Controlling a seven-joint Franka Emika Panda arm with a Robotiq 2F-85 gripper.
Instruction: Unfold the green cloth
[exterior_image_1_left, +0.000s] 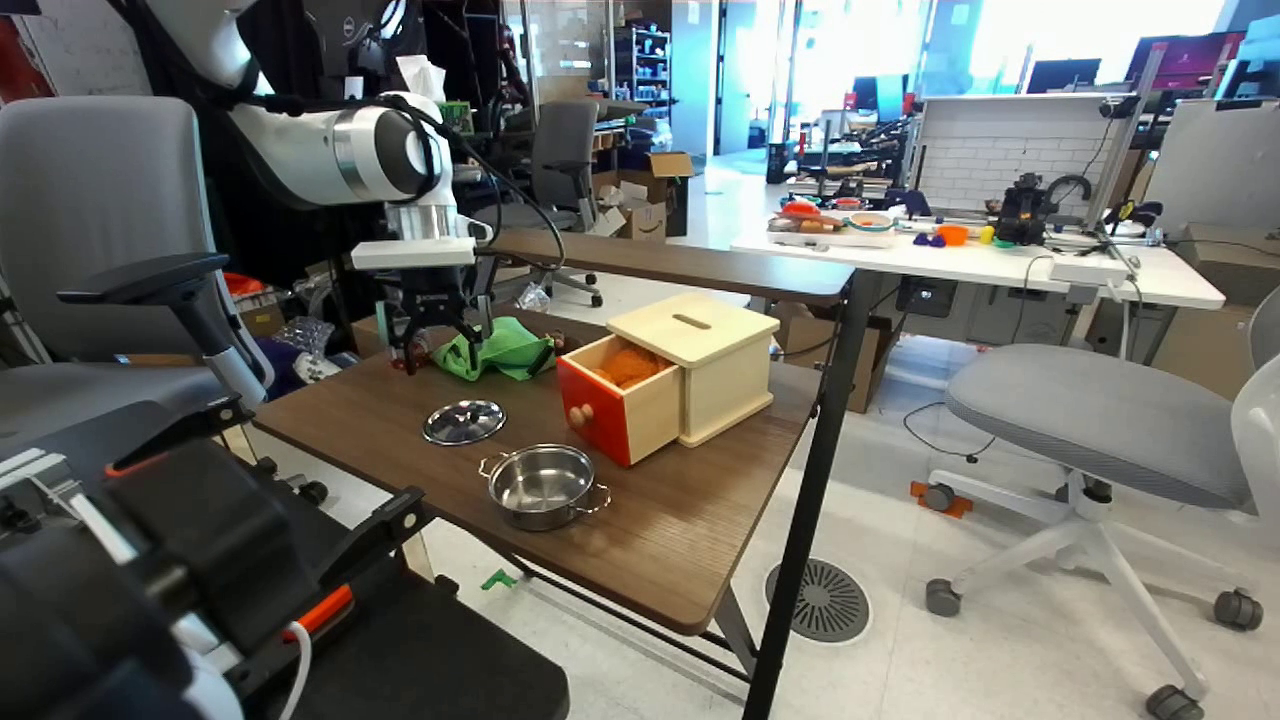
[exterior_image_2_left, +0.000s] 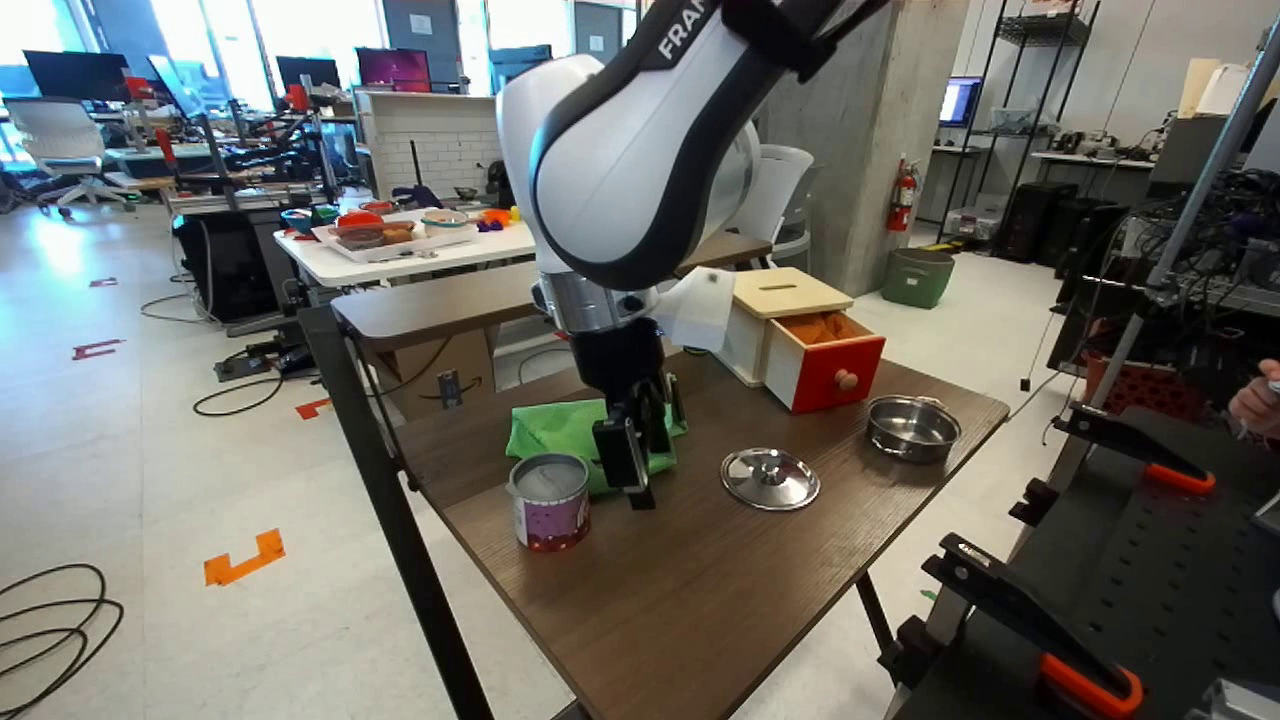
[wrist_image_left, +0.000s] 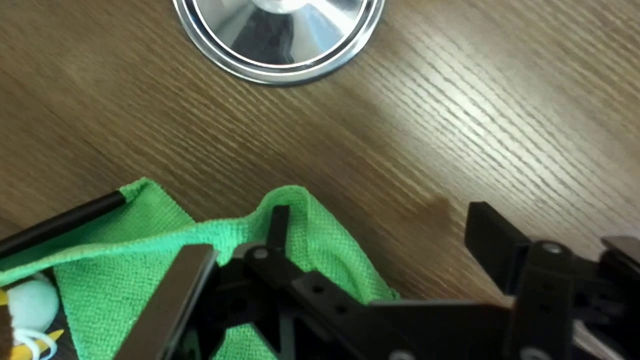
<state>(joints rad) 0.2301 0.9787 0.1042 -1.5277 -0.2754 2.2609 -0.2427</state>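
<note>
At six o'clock in the wrist view, the black two-fingered gripper (wrist_image_left: 380, 220), aimed down by the bent white arm (exterior_image_2_left: 605, 185), gapes wide, holding nothing, one finger over the crumpled green cloth (wrist_image_left: 125, 285) on the brown table (wrist_image_left: 400, 150). Only in an exterior view does a grey-topped purple can (exterior_image_2_left: 552, 515) show whole, at the gripper's eight o'clock; a round steel lid (exterior_image_2_left: 770, 480) and shiny-floored steel pot (exterior_image_2_left: 910, 447) lie toward three, a pale wooden box (exterior_image_2_left: 790, 297) at two, orange material (exterior_image_2_left: 822, 328) in its red-fronted, pulled-out drawer (exterior_image_2_left: 825, 383).

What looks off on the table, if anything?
Nothing spilled or damaged that I can see. Mildly odd: the drawer stands open with orange stuff inside, the lid lies apart from the pot, and the cloth is bunched up rather than flat.
</note>
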